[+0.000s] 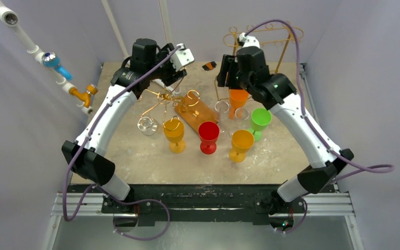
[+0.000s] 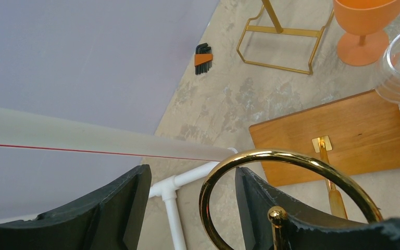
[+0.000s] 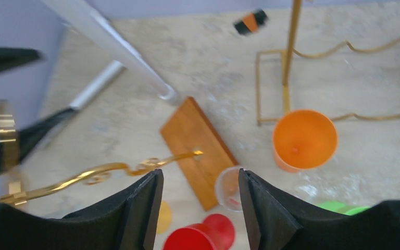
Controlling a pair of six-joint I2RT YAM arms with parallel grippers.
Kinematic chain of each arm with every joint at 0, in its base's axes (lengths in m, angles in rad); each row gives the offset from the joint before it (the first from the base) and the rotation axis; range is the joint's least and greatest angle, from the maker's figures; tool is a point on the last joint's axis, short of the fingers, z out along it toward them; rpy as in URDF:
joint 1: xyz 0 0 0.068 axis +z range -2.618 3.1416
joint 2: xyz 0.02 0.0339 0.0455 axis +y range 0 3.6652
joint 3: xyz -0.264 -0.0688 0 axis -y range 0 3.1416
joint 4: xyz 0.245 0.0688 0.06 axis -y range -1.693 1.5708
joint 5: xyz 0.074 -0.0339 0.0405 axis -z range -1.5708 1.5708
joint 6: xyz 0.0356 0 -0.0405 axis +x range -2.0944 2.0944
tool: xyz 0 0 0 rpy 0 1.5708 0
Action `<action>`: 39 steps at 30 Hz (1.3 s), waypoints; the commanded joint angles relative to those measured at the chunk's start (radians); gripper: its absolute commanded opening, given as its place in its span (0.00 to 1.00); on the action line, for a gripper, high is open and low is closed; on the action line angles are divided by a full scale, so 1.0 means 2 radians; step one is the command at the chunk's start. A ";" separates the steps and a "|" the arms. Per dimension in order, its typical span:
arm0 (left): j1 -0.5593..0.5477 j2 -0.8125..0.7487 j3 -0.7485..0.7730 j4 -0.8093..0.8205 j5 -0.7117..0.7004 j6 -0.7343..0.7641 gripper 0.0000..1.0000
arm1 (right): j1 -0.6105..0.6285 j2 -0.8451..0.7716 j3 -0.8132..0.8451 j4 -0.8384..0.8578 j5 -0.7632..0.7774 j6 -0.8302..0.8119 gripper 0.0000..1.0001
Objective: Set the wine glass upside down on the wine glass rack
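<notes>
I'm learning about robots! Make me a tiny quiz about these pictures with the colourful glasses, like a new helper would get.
1. True or false: the red glass stands upright.
2. Which colour of glass stands nearest the gold wire rack? A green, B orange, C red.
3. Fill in: the left tool and the right tool are both ____.

Key: 1 true. 2 B, the orange glass. 3 open.

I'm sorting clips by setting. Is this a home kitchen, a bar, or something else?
Most likely a lab test booth, not a kitchen: plain walls box in a scuffed table, a metal rail runs along its near edge, and hex keys lie loose.
</notes>
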 commanded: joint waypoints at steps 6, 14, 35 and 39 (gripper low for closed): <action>-0.011 0.010 0.024 -0.004 -0.040 -0.010 0.64 | 0.003 -0.062 0.034 0.071 -0.237 0.028 0.66; -0.011 0.008 0.025 -0.006 -0.045 -0.008 0.64 | 0.004 -0.019 0.037 0.036 -0.292 0.009 0.66; -0.012 0.009 0.025 -0.006 -0.058 -0.001 0.70 | 0.008 -0.018 -0.057 0.131 -0.353 0.078 0.00; -0.012 0.008 0.038 -0.020 -0.070 0.013 0.86 | 0.002 -0.012 -0.049 0.124 -0.337 0.087 0.00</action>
